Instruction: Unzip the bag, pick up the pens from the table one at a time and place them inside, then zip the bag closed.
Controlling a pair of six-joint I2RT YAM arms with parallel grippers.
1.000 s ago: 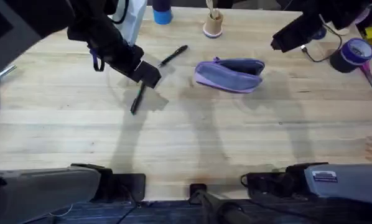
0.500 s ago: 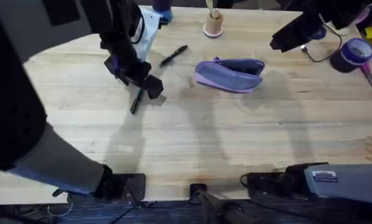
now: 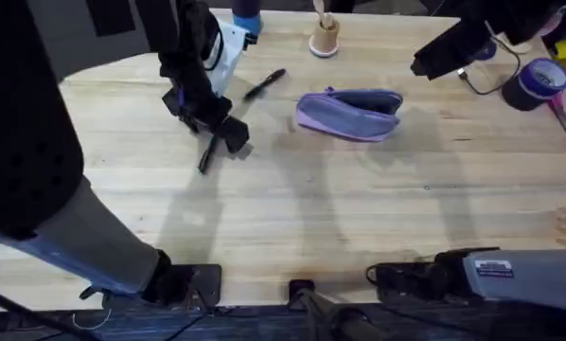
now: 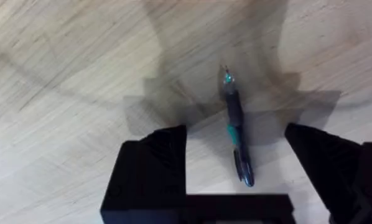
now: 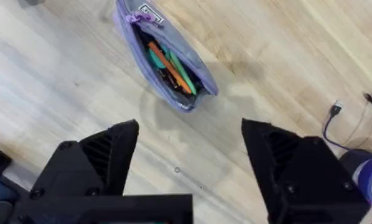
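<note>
Pale plank tabletop [image 3: 292, 204]. Left claw [image 4: 236, 163] open, straddling pen [image 4: 236, 134]. Right claw [image 5: 189, 155] open above unzipped bag [image 5: 164, 59].

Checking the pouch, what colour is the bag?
Lavender purple bag, clearest in the right wrist view.

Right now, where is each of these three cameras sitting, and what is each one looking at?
Overhead: fixed above the table, looking down and forward; shows both arms, the bag and two pens.
Left wrist: on the left arm, looking straight down at a pen between its open left gripper fingers.
Right wrist: on the right arm, above the unzipped bag, with its open right gripper at the bottom.
Shared: overhead and right wrist both show the bag.
</note>
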